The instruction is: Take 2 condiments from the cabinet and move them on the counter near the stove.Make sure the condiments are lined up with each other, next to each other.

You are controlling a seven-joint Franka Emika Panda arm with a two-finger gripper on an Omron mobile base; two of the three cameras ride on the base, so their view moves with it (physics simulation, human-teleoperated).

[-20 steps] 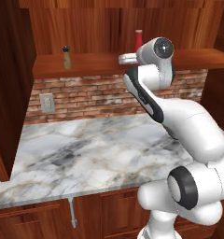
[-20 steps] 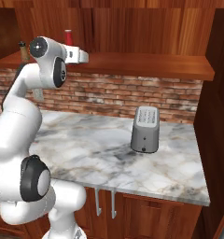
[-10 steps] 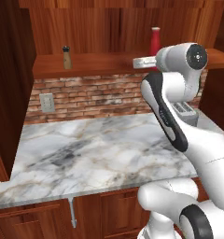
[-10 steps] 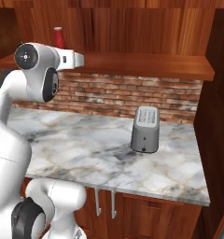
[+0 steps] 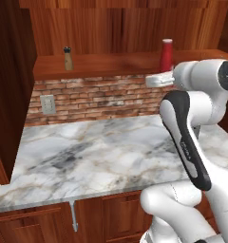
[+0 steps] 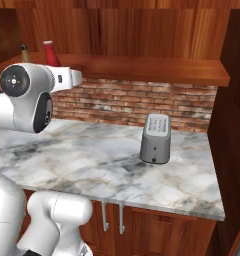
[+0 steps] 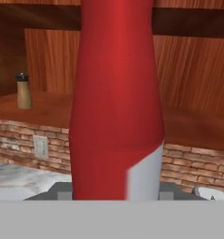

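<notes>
Red squeeze bottle sits clamped in the claw off the shelf edge, shaker well apart.

Grey toaster, wall outlet

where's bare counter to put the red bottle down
The white-grey veined marble counter is bare from the dark cabinet side at left across to the grey toaster, with brick wall behind. On the wooden shelf, free planks lie between the brown shaker and the slim red squeeze bottle.
</notes>
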